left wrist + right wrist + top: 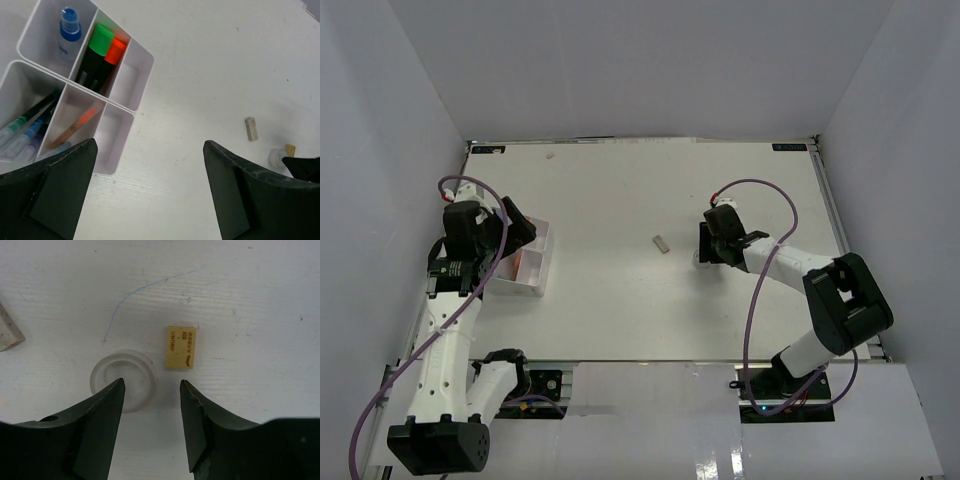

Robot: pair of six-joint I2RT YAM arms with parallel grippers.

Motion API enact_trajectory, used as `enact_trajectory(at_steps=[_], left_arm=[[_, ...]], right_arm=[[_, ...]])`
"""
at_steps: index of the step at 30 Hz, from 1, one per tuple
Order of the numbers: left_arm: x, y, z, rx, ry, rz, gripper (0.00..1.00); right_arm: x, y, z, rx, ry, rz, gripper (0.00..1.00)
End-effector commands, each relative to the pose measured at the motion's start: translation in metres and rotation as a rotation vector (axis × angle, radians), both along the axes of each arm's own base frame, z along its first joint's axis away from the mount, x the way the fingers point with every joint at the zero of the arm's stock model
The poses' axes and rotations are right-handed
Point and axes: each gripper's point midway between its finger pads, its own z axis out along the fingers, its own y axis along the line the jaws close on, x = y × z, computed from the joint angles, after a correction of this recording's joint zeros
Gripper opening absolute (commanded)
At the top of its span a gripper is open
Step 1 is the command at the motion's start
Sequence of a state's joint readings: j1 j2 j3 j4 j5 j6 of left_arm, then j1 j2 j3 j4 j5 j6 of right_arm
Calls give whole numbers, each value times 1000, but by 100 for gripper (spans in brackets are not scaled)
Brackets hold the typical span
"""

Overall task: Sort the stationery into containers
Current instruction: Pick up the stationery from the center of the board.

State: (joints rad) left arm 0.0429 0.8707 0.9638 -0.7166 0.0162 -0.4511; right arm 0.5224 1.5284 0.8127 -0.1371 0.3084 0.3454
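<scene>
The white organizer tray [142, 62] sits at the table's left [542, 262]. In the left wrist view it holds a blue-capped bottle [69, 31], two black highlighters with green [102, 40] and orange [116, 50] caps, several thin pens [25, 131] and an orange pen [75, 127]. My left gripper [150, 150] is open and empty, hovering beside the tray. My right gripper [152, 388] is open low over the table. A clear tape roll [122, 380] lies under its left finger; a tan block [181, 347] lies just ahead. A grey block [661, 244] lies mid-table.
White walls enclose the table on three sides. The grey block [251, 128] and the tape roll [276, 158] also show in the left wrist view, far right. A blue pen mark [145, 290] is on the table surface.
</scene>
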Motion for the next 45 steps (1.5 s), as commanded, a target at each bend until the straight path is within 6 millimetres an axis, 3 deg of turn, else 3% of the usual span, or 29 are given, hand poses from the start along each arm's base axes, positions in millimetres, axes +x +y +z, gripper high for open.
enact_trajectory(at_steps=[1,11,12,15,20,23,26,33,34,36,39,40,45], left_arm=[[-4,-22,13,-56,-23,-118,98],[-7,-59,21,-199,-34,-285,98],[-9,-64,20,-222,-30,-304,98],[-9,-70,21,-267,-28,-312,98],[-8,-88,26,-341,-26,-365,98],[-11,-116,34,-379,-23,-438,98],[-12,-149,39,-387,-9,-486,98],[-8,-225,27,-400,78,-568,98],[-14,-241,25,-407,96,-599,98],[-14,-267,23,-410,111,-630,98],[-10,-290,24,-400,111,-652,98],[-11,-301,16,-393,136,-667,97],[-3,-323,9,-394,143,-683,88]], right_arm=[[9,2,3,16,7,-50,54],[6,2,-16,15,57,-74,41],[5,2,-17,16,58,-71,35],[4,3,-14,32,40,-58,21],[4,12,5,83,-15,4,17],[1,25,25,148,-69,65,9],[-4,39,47,220,-126,126,9],[-13,69,108,396,-311,276,9],[-14,71,114,409,-330,286,9],[-20,78,123,448,-360,325,9],[-25,82,132,481,-392,357,9],[-26,82,134,488,-397,365,9],[-32,86,138,513,-407,394,9]])
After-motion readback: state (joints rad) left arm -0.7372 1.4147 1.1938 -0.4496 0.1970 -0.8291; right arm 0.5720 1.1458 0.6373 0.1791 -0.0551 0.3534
